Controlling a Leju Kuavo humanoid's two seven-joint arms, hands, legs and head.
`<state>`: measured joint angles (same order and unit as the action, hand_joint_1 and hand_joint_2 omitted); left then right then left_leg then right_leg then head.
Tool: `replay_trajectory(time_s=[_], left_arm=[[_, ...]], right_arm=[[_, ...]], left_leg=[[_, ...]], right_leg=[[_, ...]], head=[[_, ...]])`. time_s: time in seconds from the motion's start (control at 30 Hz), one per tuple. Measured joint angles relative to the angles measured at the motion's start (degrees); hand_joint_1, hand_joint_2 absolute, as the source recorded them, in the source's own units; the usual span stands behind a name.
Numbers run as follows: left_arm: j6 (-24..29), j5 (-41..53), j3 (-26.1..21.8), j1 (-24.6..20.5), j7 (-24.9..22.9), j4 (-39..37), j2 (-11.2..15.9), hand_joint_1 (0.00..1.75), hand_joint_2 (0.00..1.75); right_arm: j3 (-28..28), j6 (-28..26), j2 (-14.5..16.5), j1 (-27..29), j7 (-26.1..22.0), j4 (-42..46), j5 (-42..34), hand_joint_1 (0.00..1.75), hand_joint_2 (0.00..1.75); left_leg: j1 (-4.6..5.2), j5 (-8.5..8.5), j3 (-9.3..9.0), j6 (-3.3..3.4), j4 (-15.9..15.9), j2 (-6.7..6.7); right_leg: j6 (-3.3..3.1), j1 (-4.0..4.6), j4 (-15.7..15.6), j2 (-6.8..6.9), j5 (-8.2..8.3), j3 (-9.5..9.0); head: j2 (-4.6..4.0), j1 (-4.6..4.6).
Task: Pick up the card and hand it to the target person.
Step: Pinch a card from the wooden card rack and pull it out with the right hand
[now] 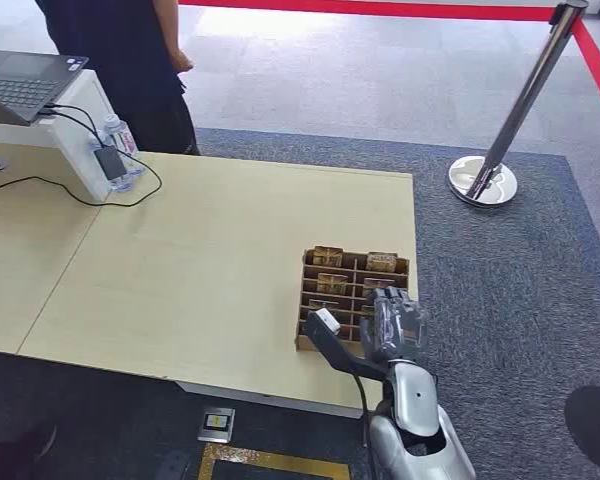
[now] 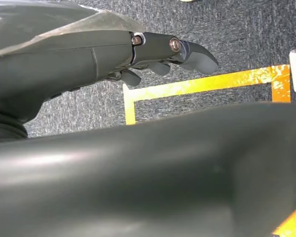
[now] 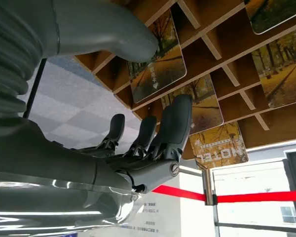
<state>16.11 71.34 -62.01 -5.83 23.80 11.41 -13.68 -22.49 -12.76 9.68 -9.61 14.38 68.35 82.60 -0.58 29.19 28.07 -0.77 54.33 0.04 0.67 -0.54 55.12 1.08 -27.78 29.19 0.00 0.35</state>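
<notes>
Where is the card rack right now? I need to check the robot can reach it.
In the head view the card rack sits on the table's near right corner, directly beneath the right robot hand.

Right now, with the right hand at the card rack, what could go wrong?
1. The right hand holds nothing yet; its fingers span several cards, so it may drag a neighbour out.
2. The rack sits near the table edge; a push could tip it off.
3. The person stands far across the table, so a handover may fall short.
</notes>
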Motion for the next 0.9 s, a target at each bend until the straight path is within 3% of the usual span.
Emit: replay_trajectory(time_s=[0.9], left_arm=[[0.0,0.0,0.0,0.0,-0.1,0.0,0.0,0.00,0.00]], right_arm=[[0.0,0.0,0.0,0.0,0.0,0.0,0.0,1.47,1.75]], left_leg=[[0.00,0.00,0.00,0.00,0.0,0.00]], right_leg=[[0.00,0.00,0.0,0.00,0.00,0.00]], head=[[0.00,0.00]])
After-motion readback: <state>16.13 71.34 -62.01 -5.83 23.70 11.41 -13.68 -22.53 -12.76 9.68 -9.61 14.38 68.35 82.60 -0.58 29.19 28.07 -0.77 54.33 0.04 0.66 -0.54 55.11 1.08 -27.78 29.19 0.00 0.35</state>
